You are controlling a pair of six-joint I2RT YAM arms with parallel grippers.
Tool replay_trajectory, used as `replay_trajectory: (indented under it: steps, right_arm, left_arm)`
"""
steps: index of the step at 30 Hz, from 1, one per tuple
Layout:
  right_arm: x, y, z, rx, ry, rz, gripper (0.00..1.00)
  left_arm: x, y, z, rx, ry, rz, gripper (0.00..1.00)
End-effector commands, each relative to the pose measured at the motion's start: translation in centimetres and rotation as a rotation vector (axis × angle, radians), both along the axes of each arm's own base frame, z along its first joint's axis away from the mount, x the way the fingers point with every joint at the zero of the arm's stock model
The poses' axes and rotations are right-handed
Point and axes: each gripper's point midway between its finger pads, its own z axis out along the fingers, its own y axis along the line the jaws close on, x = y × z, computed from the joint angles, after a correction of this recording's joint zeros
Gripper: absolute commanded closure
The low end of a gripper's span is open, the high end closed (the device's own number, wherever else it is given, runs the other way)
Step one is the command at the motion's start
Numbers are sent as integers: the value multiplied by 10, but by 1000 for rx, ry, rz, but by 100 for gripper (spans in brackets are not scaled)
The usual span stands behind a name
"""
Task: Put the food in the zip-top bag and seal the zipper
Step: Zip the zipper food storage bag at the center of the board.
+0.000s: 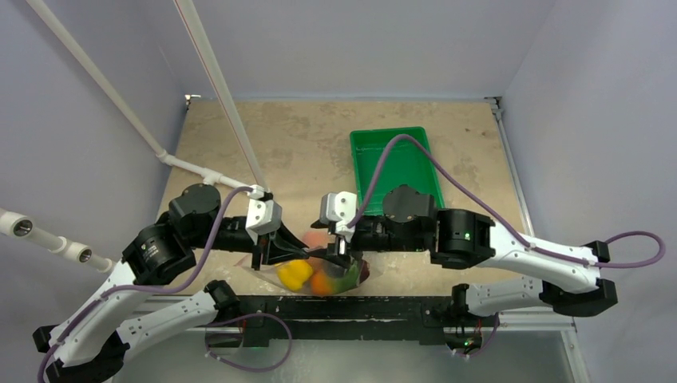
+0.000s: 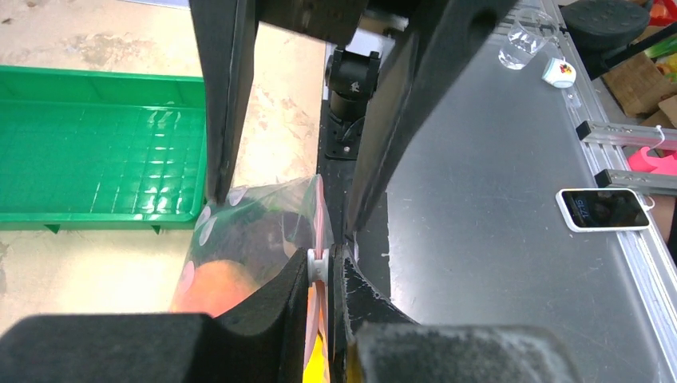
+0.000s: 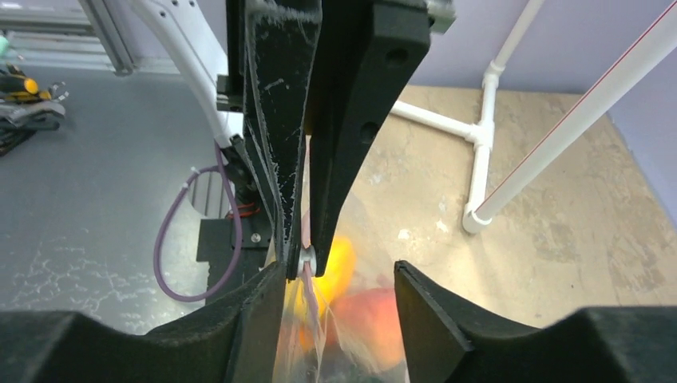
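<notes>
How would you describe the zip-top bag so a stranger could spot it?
Start at the green tray on the far side of the table, then come to the middle of the near edge. The zip-top bag is there, one edge pinched by the left gripper. It alone is clear and crinkly, with yellow and orange food showing through.

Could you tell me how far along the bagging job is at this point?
Done: the food sits inside the bag. In hand: the left gripper is shut on the zipper, while the right gripper is closing with the bag's top edge between its fingers. Left: running the zipper closed. Whether any of it is already sealed cannot be told from these views.
</notes>
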Motion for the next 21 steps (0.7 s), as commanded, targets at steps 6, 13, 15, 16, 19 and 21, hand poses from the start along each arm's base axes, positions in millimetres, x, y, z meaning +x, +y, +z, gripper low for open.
replay_trajectory:
  steps: [6, 13, 15, 16, 19, 21]
  right_arm:
    - [-10, -13, 41, 132, -25, 67, 53]
    - [-16, -7, 26, 95, -8, 104, 58]
    - [-15, -4, 20, 82, -5, 103, 59]
    - [-14, -4, 19, 80, -4, 101, 60]
    - [-14, -2, 14, 73, -2, 108, 62]
    - [-13, -1, 10, 65, 0, 109, 63]
  left_arm:
    - [-2, -2, 10, -39, -36, -23, 100]
    - [-1, -2, 9, -37, -35, -19, 100]
    - [-1, -2, 10, -38, -36, -19, 100]
    - [-2, -2, 10, -37, -36, -20, 100]
    - [-2, -2, 11, -40, -38, -19, 100]
    - [-2, -2, 11, -40, -38, -18, 100]
